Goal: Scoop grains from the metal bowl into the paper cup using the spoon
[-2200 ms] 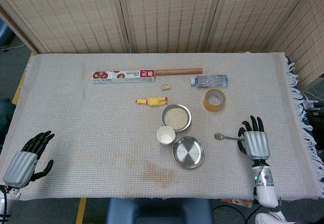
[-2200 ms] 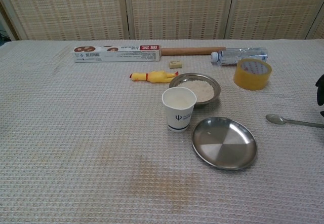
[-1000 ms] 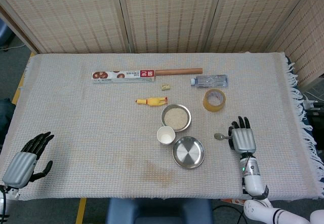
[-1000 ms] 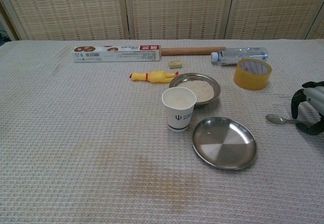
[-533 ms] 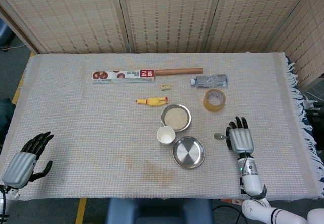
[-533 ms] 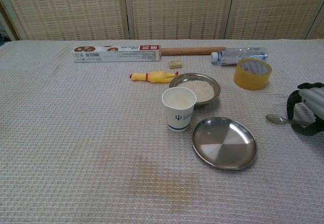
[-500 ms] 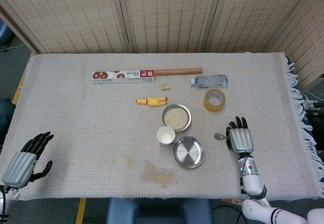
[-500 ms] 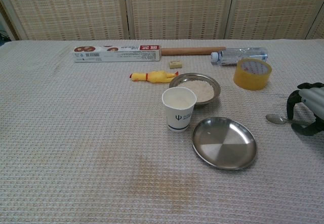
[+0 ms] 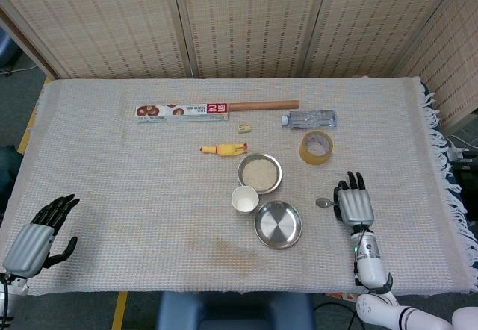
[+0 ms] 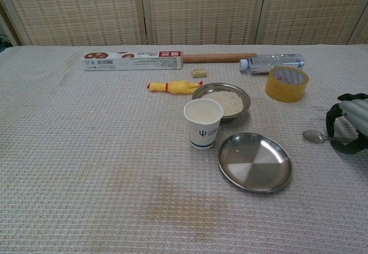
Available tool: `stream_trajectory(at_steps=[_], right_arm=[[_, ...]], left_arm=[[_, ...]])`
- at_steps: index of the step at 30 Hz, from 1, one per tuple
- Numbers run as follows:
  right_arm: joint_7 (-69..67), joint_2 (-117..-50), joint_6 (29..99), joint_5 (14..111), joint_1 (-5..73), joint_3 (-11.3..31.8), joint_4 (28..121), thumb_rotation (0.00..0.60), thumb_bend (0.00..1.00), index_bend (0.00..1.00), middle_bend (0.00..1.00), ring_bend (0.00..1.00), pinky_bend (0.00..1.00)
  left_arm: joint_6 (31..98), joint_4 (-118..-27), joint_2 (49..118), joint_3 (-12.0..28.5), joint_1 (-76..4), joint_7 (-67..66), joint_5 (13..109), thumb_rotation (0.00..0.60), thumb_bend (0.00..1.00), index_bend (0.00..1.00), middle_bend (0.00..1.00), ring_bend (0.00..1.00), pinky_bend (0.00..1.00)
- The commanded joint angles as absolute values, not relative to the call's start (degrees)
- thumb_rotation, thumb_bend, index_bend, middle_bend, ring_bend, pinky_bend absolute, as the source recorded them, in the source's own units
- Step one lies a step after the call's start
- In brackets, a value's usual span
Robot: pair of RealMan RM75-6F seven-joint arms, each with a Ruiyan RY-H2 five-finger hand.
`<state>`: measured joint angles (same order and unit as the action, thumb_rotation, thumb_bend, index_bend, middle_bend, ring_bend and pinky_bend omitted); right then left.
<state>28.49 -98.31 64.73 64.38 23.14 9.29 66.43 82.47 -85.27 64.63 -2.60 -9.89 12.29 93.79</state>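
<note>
The metal bowl (image 9: 260, 173) of pale grains sits mid-table, and the white paper cup (image 9: 245, 199) stands upright just in front of it. The spoon (image 10: 314, 136) lies flat on the cloth to the right, its bowl pointing left. My right hand (image 10: 348, 124) is down at the table around the spoon's handle with fingers arched above it and the thumb on the near side; part of the handle shows between finger and thumb and no grip shows. My left hand (image 9: 33, 233) hovers with fingers spread at the table's near left corner, far from everything.
An empty steel plate (image 9: 278, 224) lies between the cup and the spoon. A yellow tape roll (image 9: 316, 147), water bottle (image 9: 308, 119), rubber chicken (image 9: 222, 149), long box (image 9: 181, 111) and rolling pin (image 9: 263, 106) lie further back. The fringed cloth edge runs along the right.
My right hand moved left and slightly toward the near edge until it reached the spoon's handle, then held nearly still over the last half second. The spoon, cup, bowl and left hand stayed put.
</note>
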Motion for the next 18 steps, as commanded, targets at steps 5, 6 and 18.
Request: stream_trajectory(at_steps=[5, 6, 18], right_arm=[[28.4, -98.2, 65.0, 64.6, 23.1, 9.2, 66.6, 0.6, 0.33, 0.61, 0.35, 0.0, 0.0], [28.4, -98.1, 65.1, 64.7, 23.1, 9.1, 66.6, 0.6, 0.33, 0.61, 0.36, 0.0, 0.0], [29.3, -98.9, 65.9, 64.7, 23.3, 9.2, 65.5, 0.6, 0.33, 0.76, 0.51, 0.09, 0.0]], left_arm=[[82.6, -85.3, 64.6, -2.6, -9.9, 12.3, 93.9, 0.6, 0.47, 0.0, 0.0, 0.0, 0.13], [82.6, -85.3, 64.6, -2.6, -9.9, 12.3, 93.9, 0.6, 0.47, 0.0, 0.0, 0.0, 0.13], [82.6, -85.4, 64.5, -2.7, -9.8, 12.2, 93.9, 0.6, 0.47, 0.0, 0.0, 0.0, 0.13]])
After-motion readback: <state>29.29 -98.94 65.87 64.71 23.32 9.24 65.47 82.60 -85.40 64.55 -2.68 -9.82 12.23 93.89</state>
